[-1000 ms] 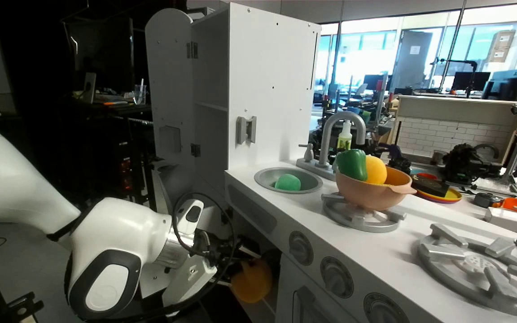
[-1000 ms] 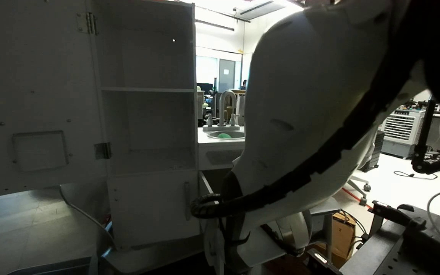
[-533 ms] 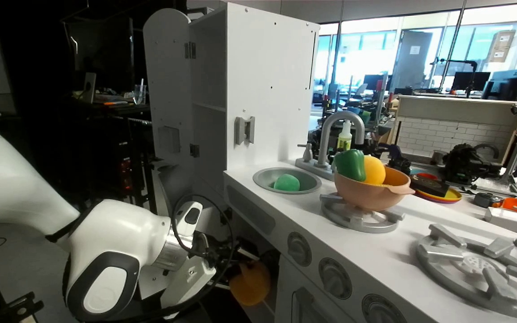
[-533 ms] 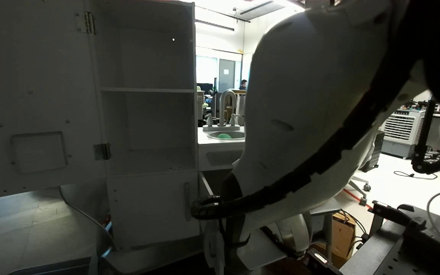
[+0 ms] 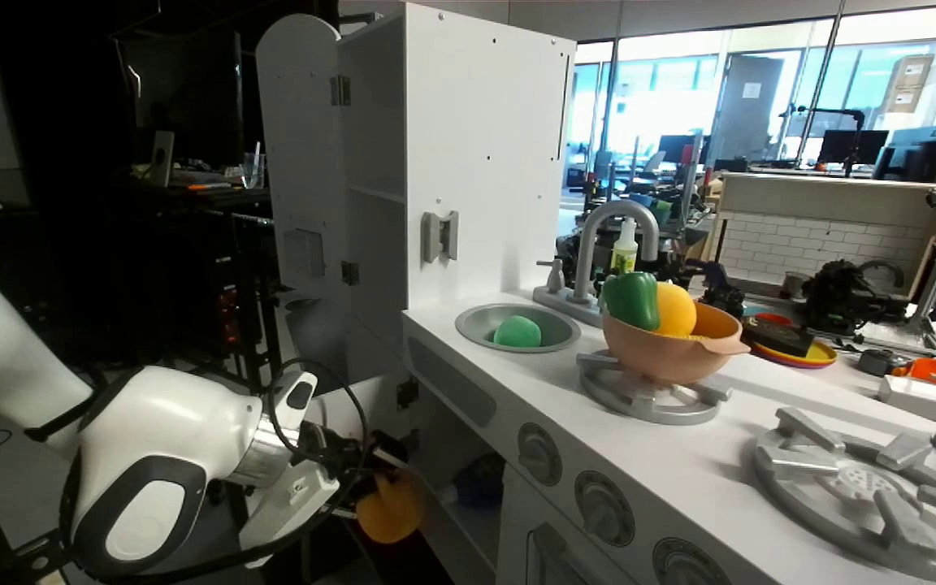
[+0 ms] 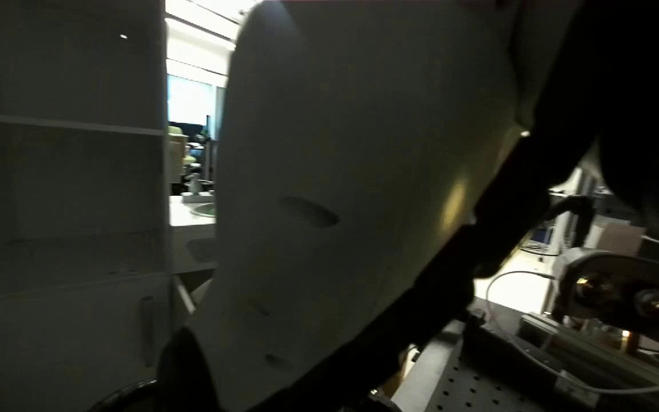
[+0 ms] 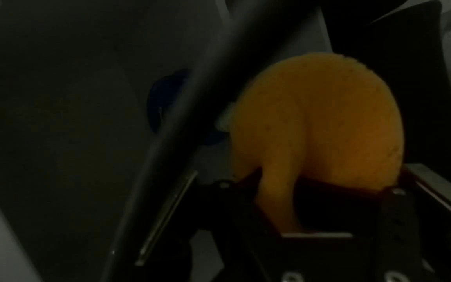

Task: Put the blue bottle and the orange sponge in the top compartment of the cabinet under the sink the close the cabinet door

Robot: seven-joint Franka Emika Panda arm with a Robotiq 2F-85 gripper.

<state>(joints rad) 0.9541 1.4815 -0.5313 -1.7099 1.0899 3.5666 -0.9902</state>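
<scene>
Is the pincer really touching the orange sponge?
Touching: in the wrist view, the pincer holds the orange sponge, which bulges, creased, between its fingers.

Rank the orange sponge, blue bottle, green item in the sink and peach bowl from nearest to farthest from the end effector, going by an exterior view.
1. Orange sponge: held by the end effector.
2. Blue bottle: inside the cabinet under the sink.
3. Green item: above, in the sink.
4. Peach bowl: on a burner right of the sink in that view.
</scene>
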